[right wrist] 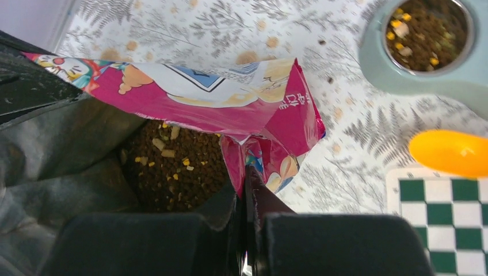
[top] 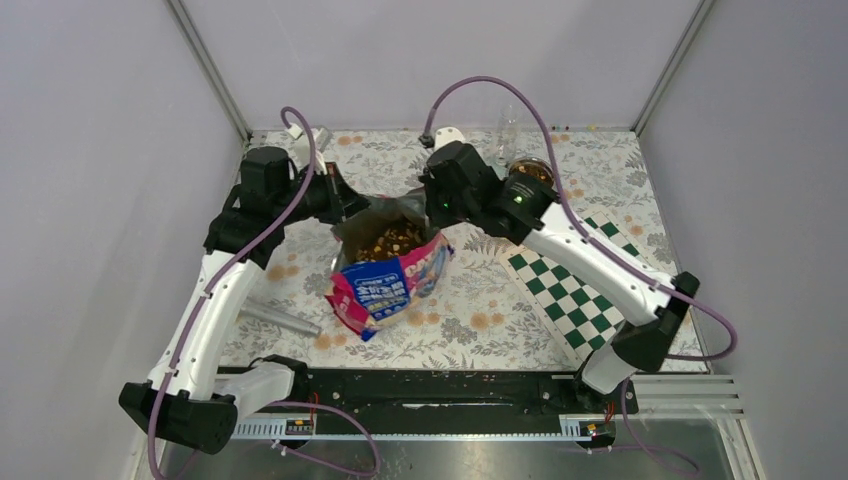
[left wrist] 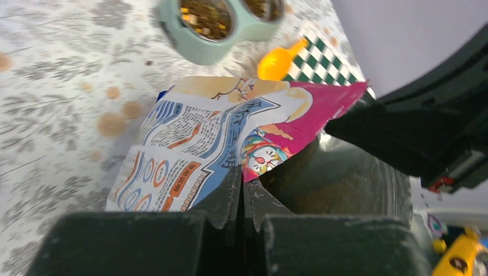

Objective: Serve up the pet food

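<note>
Left gripper (left wrist: 243,187) and right gripper (right wrist: 246,185) each pinch one side of the rim of the open printed bag (right wrist: 190,98), with the pet food (right wrist: 172,172) lying inside it.

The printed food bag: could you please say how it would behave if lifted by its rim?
Probably floppy: the bag is thin creased film, buckling where the left pincer and right pincer pinch its rim. Its glossy skin may slip. The loose pet food inside would likely shift, perhaps spilling from the open mouth if tilted.
</note>
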